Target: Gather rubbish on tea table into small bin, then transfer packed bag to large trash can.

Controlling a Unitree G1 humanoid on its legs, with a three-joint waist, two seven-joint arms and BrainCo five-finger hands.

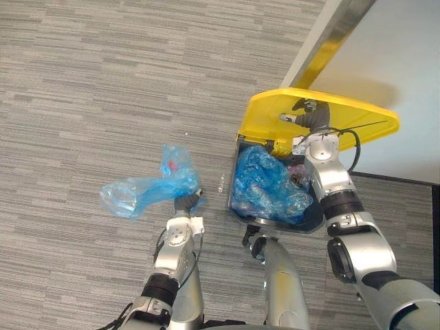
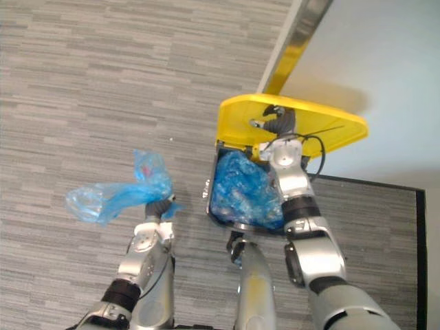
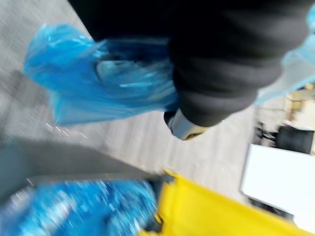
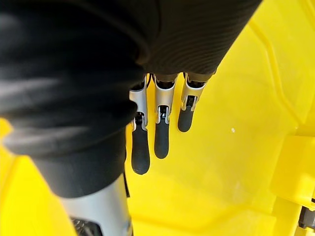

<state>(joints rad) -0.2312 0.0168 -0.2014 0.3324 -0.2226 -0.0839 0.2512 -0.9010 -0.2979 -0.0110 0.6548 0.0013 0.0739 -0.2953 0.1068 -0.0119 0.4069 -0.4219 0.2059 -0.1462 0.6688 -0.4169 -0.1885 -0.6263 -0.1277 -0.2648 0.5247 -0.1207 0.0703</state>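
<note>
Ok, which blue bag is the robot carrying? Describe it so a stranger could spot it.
Find the trash can with its yellow lid raised. Left of it, over the grey carpet, the left robot hand grips a blue bag by its neck. The other blue bag lies inside the can; this one hangs outside it.

Grey striped carpet floor (image 1: 82, 82), large trash can (image 1: 313, 221) standing on it by a white wall panel (image 1: 405, 62), yellow lid (image 1: 344, 113) raised, blue liner (image 1: 261, 182) inside, pale specks (image 1: 221, 183) just beside the can
</note>
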